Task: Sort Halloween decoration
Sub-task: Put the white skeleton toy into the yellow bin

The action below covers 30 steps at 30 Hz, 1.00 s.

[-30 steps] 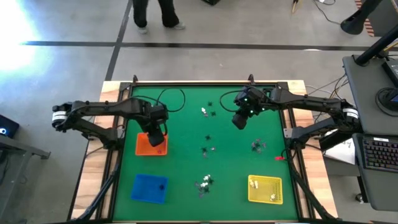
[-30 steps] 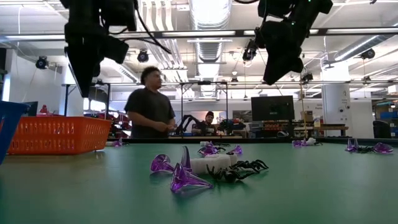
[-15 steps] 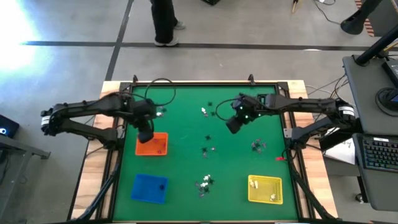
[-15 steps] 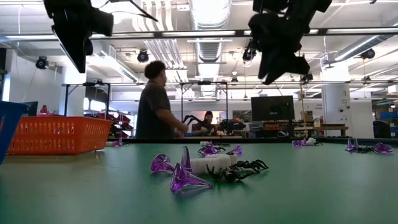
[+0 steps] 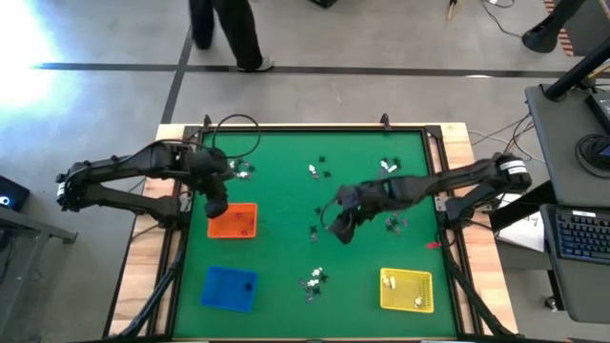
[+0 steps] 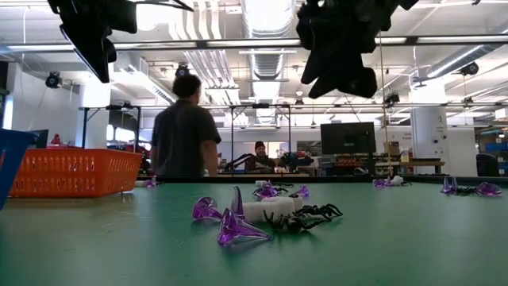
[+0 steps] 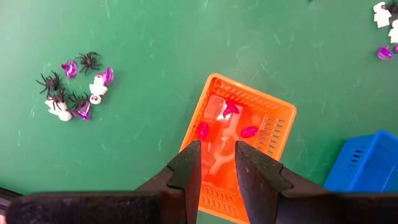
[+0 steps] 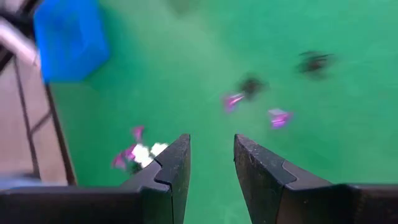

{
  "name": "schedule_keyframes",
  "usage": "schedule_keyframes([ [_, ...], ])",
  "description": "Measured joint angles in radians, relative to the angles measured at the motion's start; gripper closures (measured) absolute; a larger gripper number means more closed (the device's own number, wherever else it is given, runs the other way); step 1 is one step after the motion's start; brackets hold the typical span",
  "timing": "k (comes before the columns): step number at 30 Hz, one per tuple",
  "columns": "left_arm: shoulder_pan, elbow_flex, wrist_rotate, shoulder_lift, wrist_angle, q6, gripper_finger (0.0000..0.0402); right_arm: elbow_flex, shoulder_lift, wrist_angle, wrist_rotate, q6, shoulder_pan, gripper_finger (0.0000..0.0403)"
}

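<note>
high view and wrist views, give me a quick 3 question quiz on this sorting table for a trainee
1. True or false: the left claw hangs open and empty above the orange tray.
2. Which tray lies in the table's corner nearest the right arm's side?
A. blue tray
B. yellow tray
C. the orange one
3. Fill in: the trinkets inside the orange tray look mostly ____ in colour.

Key:
1. True.
2. B.
3. Pinkish-purple. The right claw, also open and empty, is over the green mat near loose trinkets.
</note>
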Motion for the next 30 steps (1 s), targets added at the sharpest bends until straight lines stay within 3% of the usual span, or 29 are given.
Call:
schedule_keyframes([
  [4, 0.0, 0.0, 0.0, -0.007, 0.002, 0.008, 0.0322, 0.002, 0.065, 0.084, -0.072, -0.117, 0.064, 0.0289],
  [11, 0.0, 0.0, 0.0, -0.015, 0.002, 0.008, 0.0322, 0.078, 0.133, 0.105, -0.071, -0.237, 0.125, 0.0289],
  [20, 0.0, 0.0, 0.001, -0.014, 0.0, 0.003, 0.0322, 0.157, 0.233, 0.101, -0.091, -0.568, 0.141, 0.0289],
  [30, 0.0, -0.001, 0.002, -0.014, -0.01, -0.051, 0.0322, 0.21, 0.355, 0.101, -0.09, -0.691, 0.15, 0.0289],
])
